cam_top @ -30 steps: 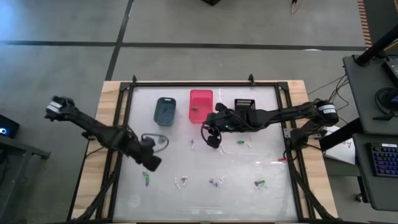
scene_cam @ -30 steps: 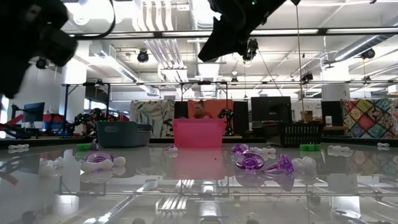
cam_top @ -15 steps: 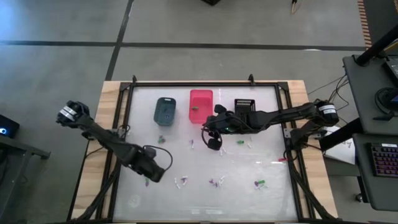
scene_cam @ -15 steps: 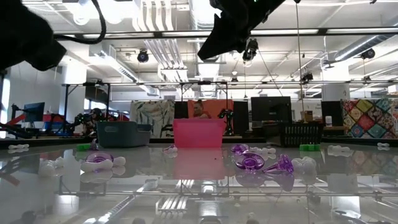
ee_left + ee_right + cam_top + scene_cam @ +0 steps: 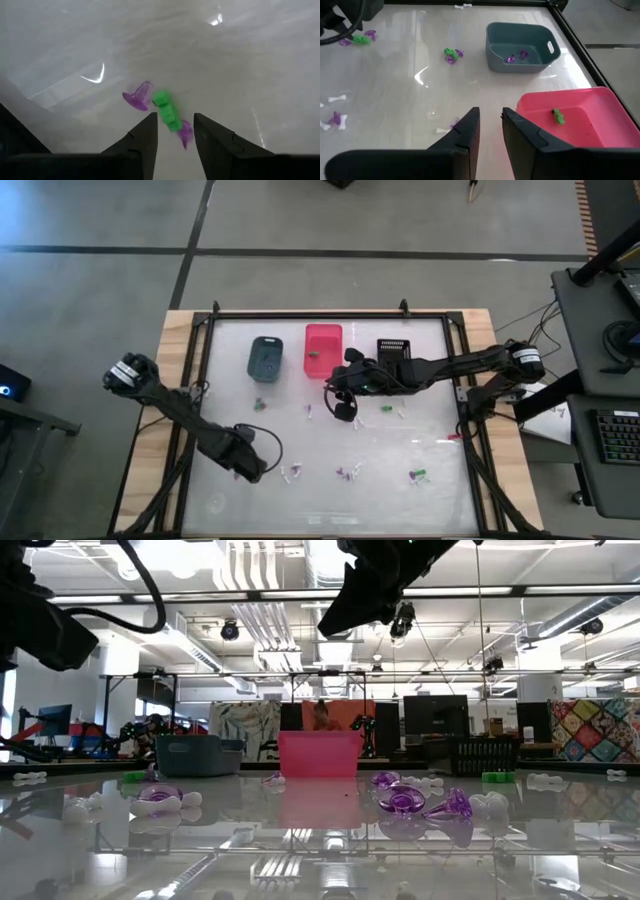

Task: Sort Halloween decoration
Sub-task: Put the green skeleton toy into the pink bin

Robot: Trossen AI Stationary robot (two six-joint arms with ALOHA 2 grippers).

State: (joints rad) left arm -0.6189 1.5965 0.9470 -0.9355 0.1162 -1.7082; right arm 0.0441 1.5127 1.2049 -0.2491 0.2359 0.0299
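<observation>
The left gripper is hovering low over the table at the lower left of the overhead frame, its fingers spread a little with nothing between them. In the left wrist view, a green trinket is lying just beyond the fingertips, in line with the gap, with one purple trinket beside it and a second purple piece touching its near end.

The right gripper is hanging above the table's middle, just below the pink bin in the overhead frame, fingers slightly parted and gripping nothing.

The grey bin is holding two small purple trinkets. The pink bin is holding one green piece. The black bin is sitting to their right; its contents cannot be made out.

Other purple, green and white trinkets are lying scattered across the lower half of the table.
</observation>
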